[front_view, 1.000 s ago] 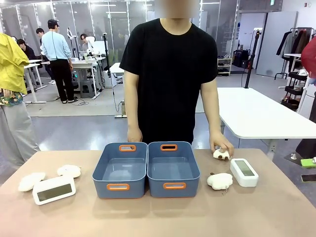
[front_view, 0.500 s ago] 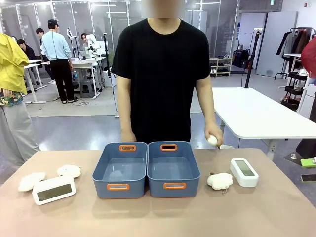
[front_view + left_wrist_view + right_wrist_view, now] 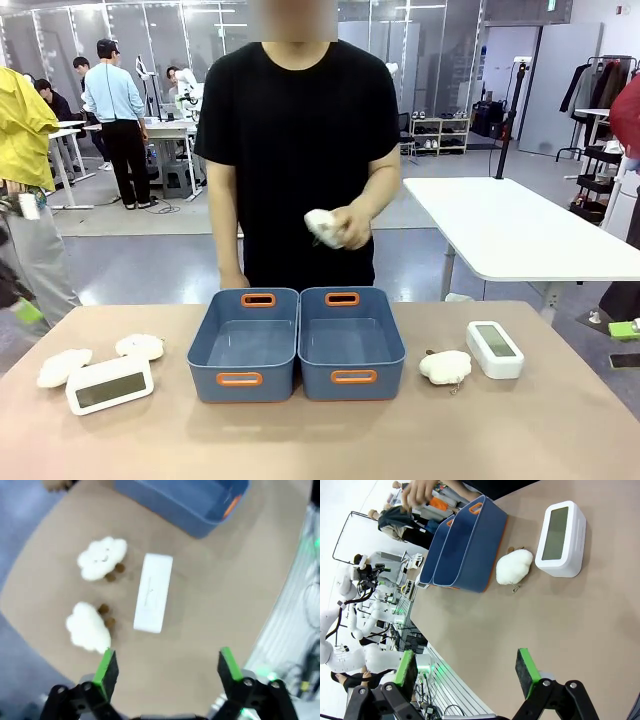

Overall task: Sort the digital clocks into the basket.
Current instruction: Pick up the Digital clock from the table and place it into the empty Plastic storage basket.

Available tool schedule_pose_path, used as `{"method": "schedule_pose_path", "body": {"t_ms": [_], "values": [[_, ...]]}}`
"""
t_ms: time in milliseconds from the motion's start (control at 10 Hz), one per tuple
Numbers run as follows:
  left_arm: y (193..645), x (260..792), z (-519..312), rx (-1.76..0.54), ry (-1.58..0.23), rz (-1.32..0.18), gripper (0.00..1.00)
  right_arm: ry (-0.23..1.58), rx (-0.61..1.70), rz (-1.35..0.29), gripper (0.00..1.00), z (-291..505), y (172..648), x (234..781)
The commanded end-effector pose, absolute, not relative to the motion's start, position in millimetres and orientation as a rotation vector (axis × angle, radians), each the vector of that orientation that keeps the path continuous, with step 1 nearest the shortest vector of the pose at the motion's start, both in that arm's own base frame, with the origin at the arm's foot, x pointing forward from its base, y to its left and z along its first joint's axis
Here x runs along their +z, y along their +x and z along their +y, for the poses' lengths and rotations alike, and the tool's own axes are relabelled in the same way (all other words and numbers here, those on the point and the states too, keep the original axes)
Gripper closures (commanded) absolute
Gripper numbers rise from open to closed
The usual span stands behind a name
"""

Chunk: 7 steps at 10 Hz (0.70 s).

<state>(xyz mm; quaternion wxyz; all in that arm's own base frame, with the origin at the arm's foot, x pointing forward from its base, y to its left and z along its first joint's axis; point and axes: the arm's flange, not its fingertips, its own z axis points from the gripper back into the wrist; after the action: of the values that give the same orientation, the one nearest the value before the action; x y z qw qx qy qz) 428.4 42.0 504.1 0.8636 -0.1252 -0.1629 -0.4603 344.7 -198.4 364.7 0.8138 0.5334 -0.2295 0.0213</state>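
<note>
Two blue baskets stand side by side mid-table, the left one [image 3: 244, 343] and the right one [image 3: 350, 340], both empty. One white digital clock [image 3: 109, 384] lies at the table's left front, and another [image 3: 494, 349] lies at the right. In the left wrist view my left gripper [image 3: 166, 662] hangs open above the table, with the left clock [image 3: 153, 592] below and ahead of it. In the right wrist view my right gripper [image 3: 465, 666] is also open, well short of the right clock [image 3: 560, 539]. Neither gripper holds anything.
Two cream cloud plush toys [image 3: 64, 366] [image 3: 140, 346] lie by the left clock, and a third [image 3: 445, 366] lies beside the right clock. The person behind the baskets holds another plush [image 3: 325, 228] at belly height in one hand. The table's front strip is bare.
The person lifted a plush toy off the table's right side, raised it to belly height and stepped towards picture left. Clocks and baskets have stayed put.
</note>
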Motion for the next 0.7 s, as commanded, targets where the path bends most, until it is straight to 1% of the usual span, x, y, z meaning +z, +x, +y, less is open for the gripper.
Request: {"method": "schedule_pose_path", "body": {"t_ms": [0, 100, 200, 300, 400, 500, 600], "values": [[418, 483, 5, -1.027, -0.103, -0.307, 0.0, 1.148, 0.051, -0.498, 0.0, -199, 346, 367], [430, 465, -12, -1.064, -0.068, -0.323, 0.0, 1.148, 0.051, -0.498, 0.0, -199, 346, 367], [426, 450, -27, -1.106, -0.12, -0.307, 0.0, 1.148, 0.051, -0.498, 0.0, -199, 346, 367], [421, 432, -37, -1.104, -0.014, -0.262, 0.0, 1.148, 0.051, -0.498, 0.0, -199, 346, 367], [424, 418, -41, -1.103, 0.004, -0.272, 0.0, 1.148, 0.051, -0.498, 0.0, -199, 346, 367], [440, 412, -38, -1.112, -0.024, -0.298, 0.0, 1.148, 0.051, -0.498, 0.0, -199, 346, 367], [444, 402, -38, -1.135, -0.017, -0.278, 0.0, 1.148, 0.051, -0.498, 0.0, -199, 346, 367]]}}
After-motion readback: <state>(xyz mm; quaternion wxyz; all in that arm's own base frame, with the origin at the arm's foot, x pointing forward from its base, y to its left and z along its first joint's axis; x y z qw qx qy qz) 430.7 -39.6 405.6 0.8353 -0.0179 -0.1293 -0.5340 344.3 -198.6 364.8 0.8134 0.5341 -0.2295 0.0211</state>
